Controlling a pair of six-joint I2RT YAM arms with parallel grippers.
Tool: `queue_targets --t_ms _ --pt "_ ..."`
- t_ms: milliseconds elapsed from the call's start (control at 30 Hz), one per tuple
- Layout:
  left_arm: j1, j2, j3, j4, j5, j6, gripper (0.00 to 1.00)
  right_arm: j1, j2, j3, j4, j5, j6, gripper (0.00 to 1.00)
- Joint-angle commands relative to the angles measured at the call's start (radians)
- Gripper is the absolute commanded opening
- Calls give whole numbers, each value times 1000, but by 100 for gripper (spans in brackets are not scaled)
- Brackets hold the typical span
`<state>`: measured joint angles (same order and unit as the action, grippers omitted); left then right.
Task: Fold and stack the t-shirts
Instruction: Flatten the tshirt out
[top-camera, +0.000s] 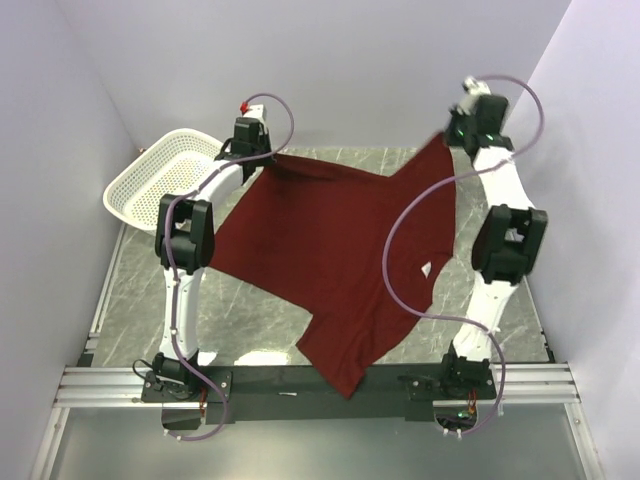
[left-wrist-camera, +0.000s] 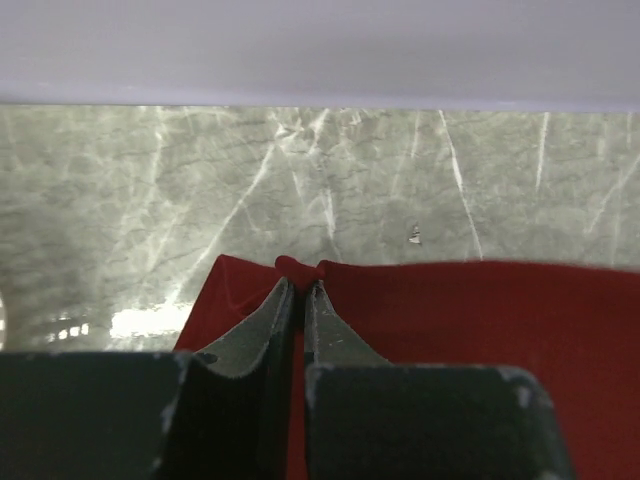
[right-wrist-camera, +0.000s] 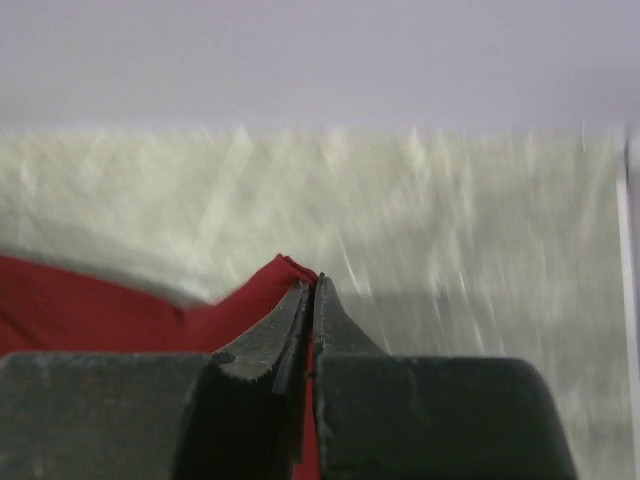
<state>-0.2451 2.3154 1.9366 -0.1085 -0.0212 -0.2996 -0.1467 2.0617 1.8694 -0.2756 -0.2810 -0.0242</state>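
One maroon t-shirt (top-camera: 330, 250) hangs stretched between my two arms above the marble table, its white neck label (top-camera: 427, 270) showing. The lower part droops past the table's near edge. My left gripper (top-camera: 262, 160) is shut on a far-left corner of the t-shirt (left-wrist-camera: 440, 310), with cloth pinched between the fingertips (left-wrist-camera: 318, 292). My right gripper (top-camera: 452, 134) is shut on the far-right corner of the t-shirt (right-wrist-camera: 90, 310), lifted higher, with a point of cloth poking out past the tips. The right wrist view is motion-blurred.
A white perforated basket (top-camera: 160, 180) sits at the far left of the table. Grey marble tabletop (top-camera: 250, 310) shows beneath the shirt. Lilac walls close in on three sides, close behind both grippers. A black rail (top-camera: 300, 385) runs along the near edge.
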Motion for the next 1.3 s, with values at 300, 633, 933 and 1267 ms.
queue_targets --t_ms 300,633,933,1267 --pt "6 -86 5 9 -43 82 0 170 126 361 -54 152 -26 0" --pt "15 -77 16 15 -134 80 0 95 95 213 -41 381 -82 0" --pt "30 -54 56 36 -74 63 0 -7 32 57 4 327 -57 0" --pt "30 -57 59 87 -51 45 0 -39 -51 65 59 303 -23 0"
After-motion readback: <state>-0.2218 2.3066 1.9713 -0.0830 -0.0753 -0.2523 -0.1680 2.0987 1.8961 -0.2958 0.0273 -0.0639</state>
